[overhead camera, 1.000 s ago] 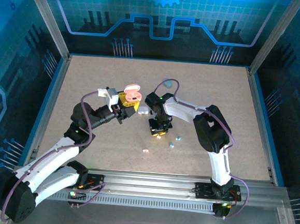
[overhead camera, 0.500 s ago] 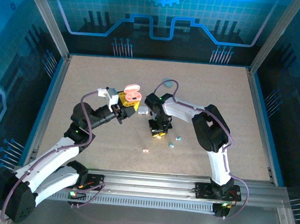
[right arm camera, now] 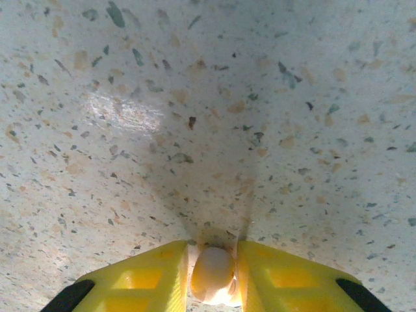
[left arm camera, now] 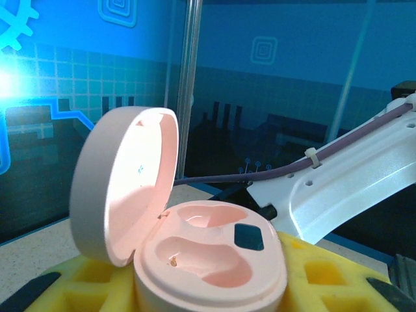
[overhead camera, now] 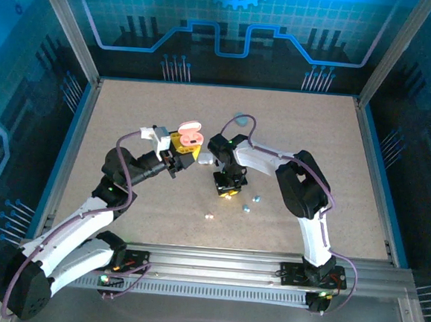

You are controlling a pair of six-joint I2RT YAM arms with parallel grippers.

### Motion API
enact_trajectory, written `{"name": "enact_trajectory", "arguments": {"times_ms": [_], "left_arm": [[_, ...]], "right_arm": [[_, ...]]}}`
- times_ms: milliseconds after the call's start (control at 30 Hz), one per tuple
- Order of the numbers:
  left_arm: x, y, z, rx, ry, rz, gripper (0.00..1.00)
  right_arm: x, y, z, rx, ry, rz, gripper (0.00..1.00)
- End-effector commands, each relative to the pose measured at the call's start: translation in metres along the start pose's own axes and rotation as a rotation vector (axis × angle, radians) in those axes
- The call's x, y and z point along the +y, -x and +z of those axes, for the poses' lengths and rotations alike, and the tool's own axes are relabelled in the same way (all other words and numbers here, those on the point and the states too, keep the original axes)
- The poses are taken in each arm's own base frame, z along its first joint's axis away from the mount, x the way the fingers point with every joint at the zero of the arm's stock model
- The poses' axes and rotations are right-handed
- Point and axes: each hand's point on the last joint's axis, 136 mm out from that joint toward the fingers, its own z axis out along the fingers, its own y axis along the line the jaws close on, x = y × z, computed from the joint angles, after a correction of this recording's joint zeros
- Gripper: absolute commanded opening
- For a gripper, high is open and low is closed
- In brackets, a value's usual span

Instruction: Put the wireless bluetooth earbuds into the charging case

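Three loose bits: tiny white plastic earbud [overhead camera: 209,216] and two teal plastic earbuds [overhead camera: 245,207] on speckled tabletop [overhead camera: 130,109], nearer than the open pale pink pebble-shaped charging case [overhead camera: 190,138].
Right fingers [right arm camera: 156,276]: yellow, narrow, part open around a pale rounded earbud [right arm camera: 212,273], right of that case.
Left fingers [left arm camera: 78,286]: yellow foam, clamping the case, lid up.
Beyond: teal rounded case [overhead camera: 239,120].

The open charging case [overhead camera: 190,137] is held in the left gripper [overhead camera: 182,145], left of the table's [overhead camera: 314,139] middle, with a second case [overhead camera: 205,160] just beside it on the right. Right of that, an earbud [right arm camera: 212,273] lies between the right gripper's [overhead camera: 226,192] part-open fingers, and three loose earbuds [overhead camera: 245,207] lie nearer, one to its left and two to its right.
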Motion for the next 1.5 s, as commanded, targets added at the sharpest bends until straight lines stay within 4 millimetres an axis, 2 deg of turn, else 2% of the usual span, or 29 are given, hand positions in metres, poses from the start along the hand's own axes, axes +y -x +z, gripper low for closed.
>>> {"name": "enact_trajectory", "arguments": {"times_ms": [0, 200, 667, 1467], "left_arm": [[0.001, 0.011, -0.002, -0.028, 0.012, 0.026, 0.33], [0.001, 0.011, 0.000, -0.026, 0.010, 0.022, 0.33], [0.002, 0.011, 0.000, -0.026, 0.009, 0.018, 0.33], [0.002, 0.011, 0.000, -0.026, 0.009, 0.019, 0.33]], "right_arm": [[-0.001, 0.000, 0.005, 0.018, -0.035, -0.019, 0.27], [-0.001, 0.002, -0.002, -0.002, -0.043, -0.025, 0.29], [0.000, -0.003, 0.007, 0.037, -0.029, -0.031, 0.26], [0.001, -0.010, -0.005, 0.030, -0.047, -0.031, 0.29]]}}
